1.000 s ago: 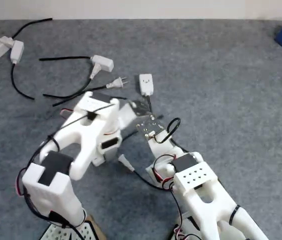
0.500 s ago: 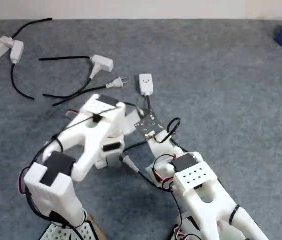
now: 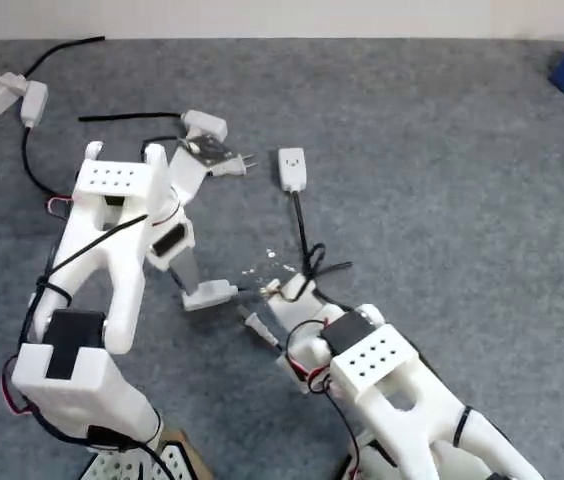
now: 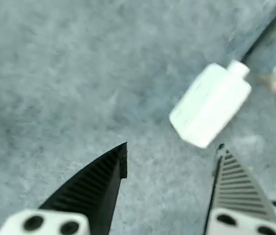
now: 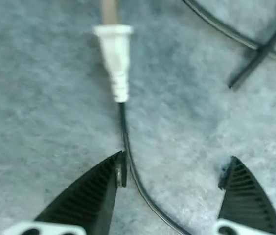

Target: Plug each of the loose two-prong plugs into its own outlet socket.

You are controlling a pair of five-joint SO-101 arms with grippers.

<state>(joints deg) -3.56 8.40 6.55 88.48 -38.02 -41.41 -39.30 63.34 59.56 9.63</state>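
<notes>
- Right gripper [image 5: 173, 169]: fingers spread, empty. The plug [image 5: 114, 54] lies on the carpet [image 5: 40, 98] just ahead, its cord [image 5: 124, 125] passing between them.
- Left gripper [image 4: 172, 147]: fingers spread, socket block [image 4: 210, 104] just beyond.
- Plug is probably light and rigid, cord limp. Grip the moulded body, not the prongs.
</notes>
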